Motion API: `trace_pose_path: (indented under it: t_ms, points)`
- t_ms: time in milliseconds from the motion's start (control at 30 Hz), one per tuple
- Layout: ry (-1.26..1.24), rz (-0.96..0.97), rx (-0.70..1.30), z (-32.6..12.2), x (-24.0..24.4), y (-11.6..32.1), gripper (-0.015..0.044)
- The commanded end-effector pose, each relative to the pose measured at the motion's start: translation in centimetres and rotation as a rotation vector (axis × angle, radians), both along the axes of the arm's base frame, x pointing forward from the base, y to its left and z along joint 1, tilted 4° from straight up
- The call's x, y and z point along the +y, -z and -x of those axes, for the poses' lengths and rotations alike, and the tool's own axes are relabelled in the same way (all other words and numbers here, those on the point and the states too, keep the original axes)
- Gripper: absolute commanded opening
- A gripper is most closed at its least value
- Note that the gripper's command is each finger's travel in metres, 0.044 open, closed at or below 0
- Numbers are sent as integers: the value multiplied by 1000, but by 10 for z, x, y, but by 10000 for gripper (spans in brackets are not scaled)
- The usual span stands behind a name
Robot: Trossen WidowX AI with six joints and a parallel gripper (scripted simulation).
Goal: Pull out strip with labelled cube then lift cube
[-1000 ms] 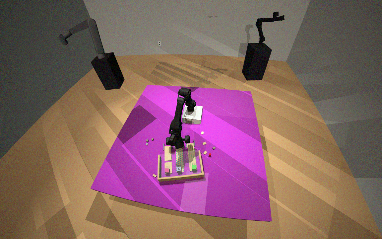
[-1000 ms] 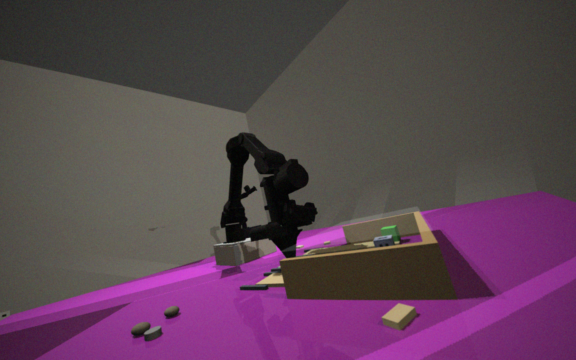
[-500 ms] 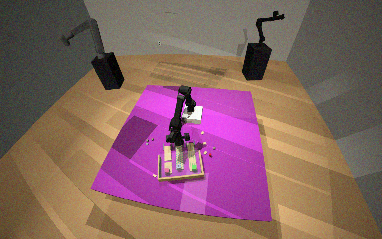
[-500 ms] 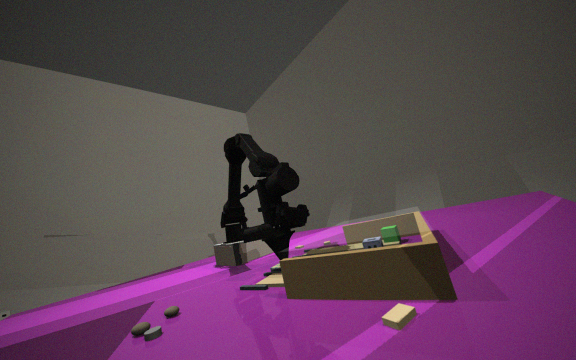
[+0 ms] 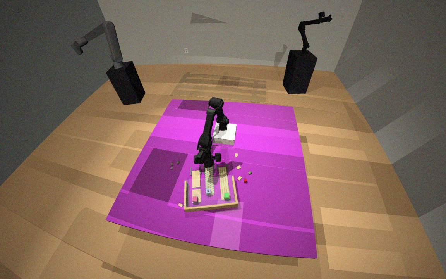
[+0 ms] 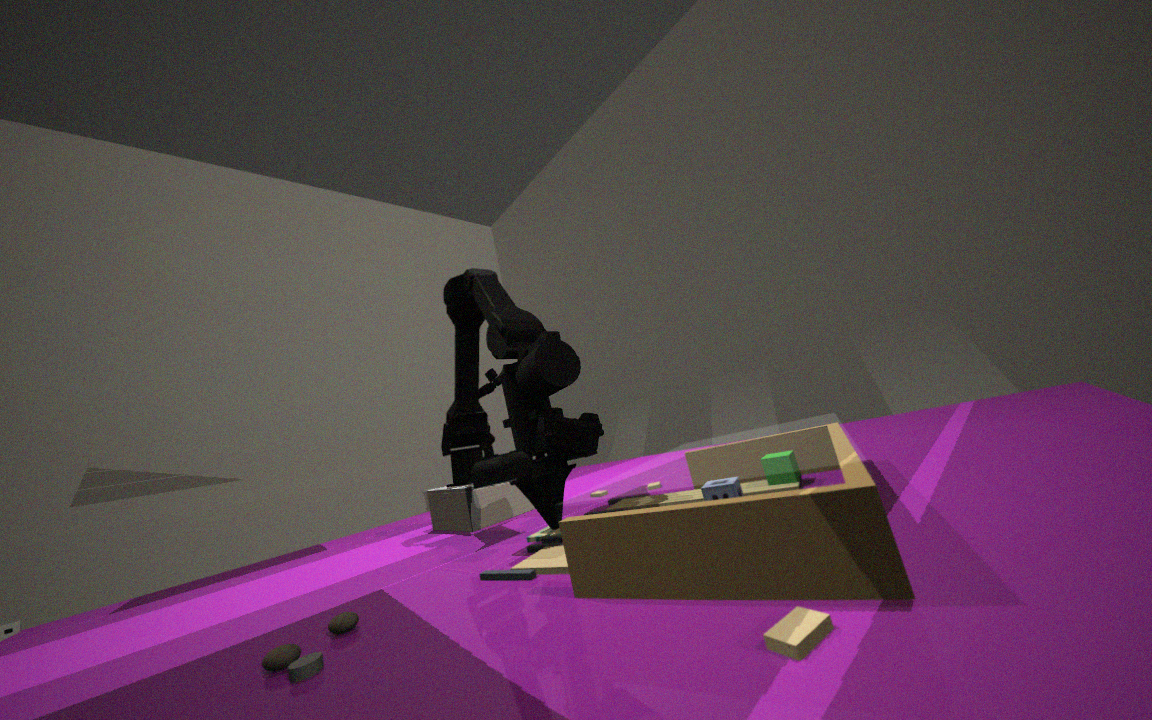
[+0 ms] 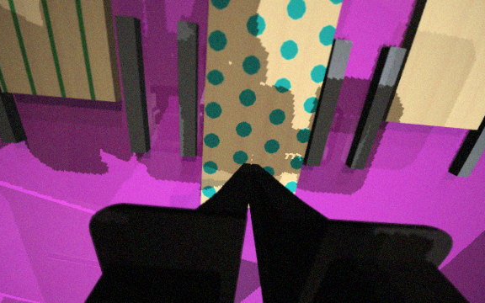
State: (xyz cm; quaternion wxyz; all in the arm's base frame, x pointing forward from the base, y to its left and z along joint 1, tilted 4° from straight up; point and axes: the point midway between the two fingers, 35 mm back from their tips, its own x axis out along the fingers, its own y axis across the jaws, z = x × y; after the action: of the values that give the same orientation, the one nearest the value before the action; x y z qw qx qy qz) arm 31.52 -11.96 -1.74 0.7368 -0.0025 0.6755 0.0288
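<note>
Beneath the closed jaws (image 5: 208, 167) (image 6: 555, 526), seemingly, lies a teal-dotted strip (image 5: 209, 178) (image 7: 263, 93).

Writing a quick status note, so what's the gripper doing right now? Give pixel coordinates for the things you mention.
Gripper (image 5: 209, 167) (image 6: 554, 526) (image 7: 249, 171): closed, nothing gripped, its tips over the near end of the dotted strip (image 5: 209, 178) (image 7: 247, 98).

Counter (image 5: 269, 215) (image 6: 965, 501): magenta, smooth, matt-looking. Three-sided frame, lower centre of the top view (image 5: 210, 208) (image 6: 714, 555): pale wood look, flat faces. Dotted strip, upper centre of the wrist view (image 5: 209, 178) (image 7: 247, 80): plain tan surface, painted-looking teal dots. Guide rails (image 7: 188, 88): dark grey, smooth, metal or plastic unclear. End effector (image 5: 209, 166) (image 6: 553, 519) (image 7: 249, 171): black, mostly matt, faint sheen on its rounded edges. Pebble-like pieces, lower left of the exterior view (image 6: 281, 656): brown, dull.
</note>
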Motion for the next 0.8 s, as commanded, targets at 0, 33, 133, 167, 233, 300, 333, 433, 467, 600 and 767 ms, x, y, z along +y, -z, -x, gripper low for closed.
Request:
trace_pose_path:
  t_ms: [0,33,133,167,233,300,333,433,467,600,767]
  points:
    - [0,-4,21,13,0,5,0]
    - [0,-4,21,14,0,5,0]
    - [0,-4,21,19,0,5,0]
    - [0,-4,21,20,0,6,0]
    - [0,-4,22,23,-1,6,0]
    - [0,-4,22,26,-1,6,0]
    - [0,-4,22,27,-1,6,0]
    - [0,-4,22,32,-1,7,0]
    - [0,-4,22,33,-1,7,0]
    - [0,-4,23,39,-2,7,0]
    - [0,-3,23,46,-2,8,0]
